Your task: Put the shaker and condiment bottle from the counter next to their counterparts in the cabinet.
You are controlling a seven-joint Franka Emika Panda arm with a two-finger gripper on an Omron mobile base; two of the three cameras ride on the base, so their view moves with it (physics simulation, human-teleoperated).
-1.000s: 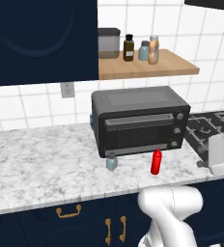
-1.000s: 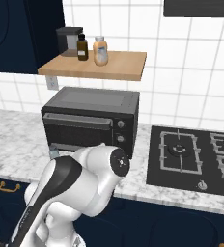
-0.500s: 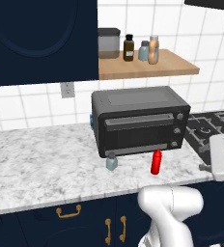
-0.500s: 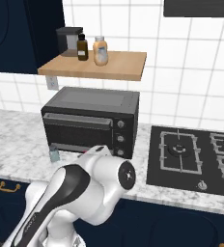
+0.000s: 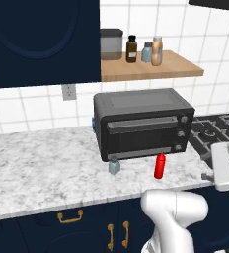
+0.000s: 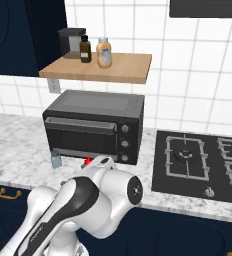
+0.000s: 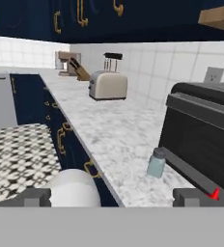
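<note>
**Hand low at surface edge; shaker and red bottle on surface before oven**

Hand (image 7: 112, 197): seen in the hand view at the bottom of the frame, two dark finger tips set wide apart, nothing between them. In the left base view the white hand sits at the right edge of the frame, beside the hob.

Shaker (image 7: 156, 163): small, pale blue-grey, grey cap; upright on the surface (image 7: 109, 125), lower right of centre in the hand view, just in front of the toaster oven (image 7: 205, 140). In the left base view it stands at centre frame below the oven's left front corner; in the right base view at left of centre, by the same corner.

Condiment bottle (image 5: 159, 165): slim, bright red, pointed nozzle; upright on the surface to the right of the shaker in the left base view, apart from it, in front of the oven door. In the right base view only its tip shows above the arm.

Cabinet shelf (image 5: 151, 71): light wood board, upper centre of the left base view, adjoining the navy wall cupboard (image 5: 42, 39). It carries, left to right, a grey canister (image 5: 111, 44), a dark brown bottle (image 5: 132, 49), a matching shaker (image 5: 147, 52) and a tan bottle (image 5: 157, 51) with pale cap, the last two close together.

Hob (image 6: 198, 160): black, right of the oven in the right base view.

Toaster (image 7: 108, 84): cream, upper centre of the hand view, far along the surface; a knife block (image 7: 77, 67) behind it.
</note>
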